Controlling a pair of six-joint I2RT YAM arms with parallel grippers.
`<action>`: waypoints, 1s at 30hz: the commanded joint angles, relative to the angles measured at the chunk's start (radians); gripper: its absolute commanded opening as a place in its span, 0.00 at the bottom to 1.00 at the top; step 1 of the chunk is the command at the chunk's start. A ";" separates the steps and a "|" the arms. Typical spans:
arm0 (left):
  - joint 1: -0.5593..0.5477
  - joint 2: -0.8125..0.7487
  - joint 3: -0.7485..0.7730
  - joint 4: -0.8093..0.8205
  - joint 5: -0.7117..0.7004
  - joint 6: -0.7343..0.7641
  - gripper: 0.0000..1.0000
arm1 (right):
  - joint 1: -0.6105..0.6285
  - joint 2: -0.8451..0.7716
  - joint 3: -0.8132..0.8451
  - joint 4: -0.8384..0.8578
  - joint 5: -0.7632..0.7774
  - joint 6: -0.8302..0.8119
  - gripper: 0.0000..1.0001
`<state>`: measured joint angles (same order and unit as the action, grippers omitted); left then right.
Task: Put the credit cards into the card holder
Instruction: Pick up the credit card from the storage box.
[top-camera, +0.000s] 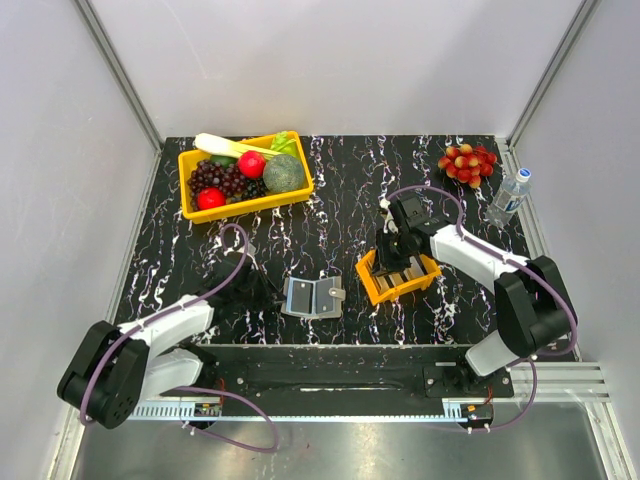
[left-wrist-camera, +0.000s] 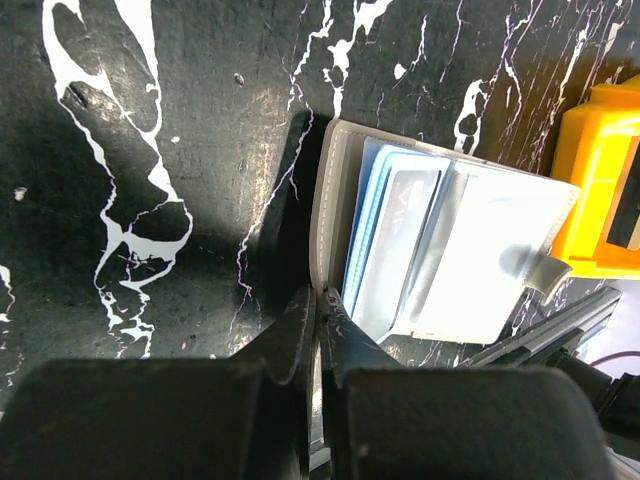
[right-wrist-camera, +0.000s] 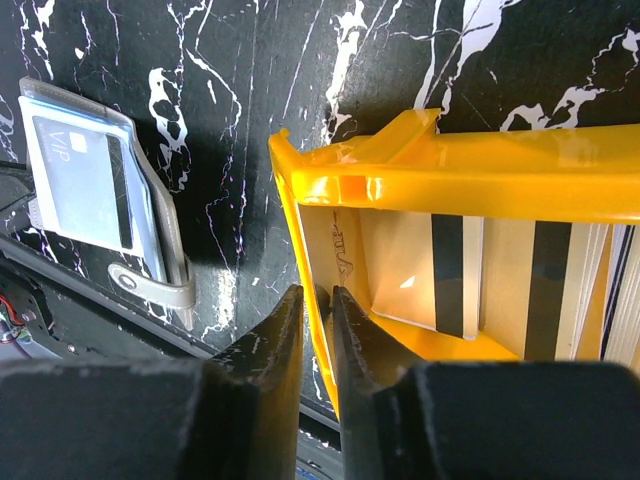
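left fingers (left-wrist-camera: 316, 308) clenched at card holder (left-wrist-camera: 480, 270) edge | right fingers (right-wrist-camera: 298, 308) straddle tray (right-wrist-camera: 500, 185) wall, grip unclear | we reposition inside tray, pinch one card (right-wrist-camera: 440, 270) squarely

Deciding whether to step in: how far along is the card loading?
Done: one VIP card sits in the open card holder. In hand: the left gripper pinches the holder's edge, and the right gripper straddles the orange tray wall, holding no card. Left: several credit cards stand in that tray, waiting to be moved.
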<state>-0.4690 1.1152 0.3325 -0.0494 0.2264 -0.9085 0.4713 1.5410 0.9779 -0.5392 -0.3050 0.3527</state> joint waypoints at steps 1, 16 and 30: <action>-0.003 0.017 0.036 0.069 0.025 0.008 0.00 | 0.007 0.011 0.008 0.036 -0.037 0.008 0.27; -0.005 0.026 0.042 0.072 0.027 0.008 0.00 | 0.131 -0.081 0.060 0.005 0.237 0.041 0.02; -0.003 0.029 0.051 0.060 0.028 0.014 0.00 | 0.346 -0.127 0.169 -0.165 0.777 0.201 0.00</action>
<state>-0.4698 1.1427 0.3492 -0.0238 0.2394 -0.9058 0.7700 1.4490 1.0786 -0.6563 0.2707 0.4889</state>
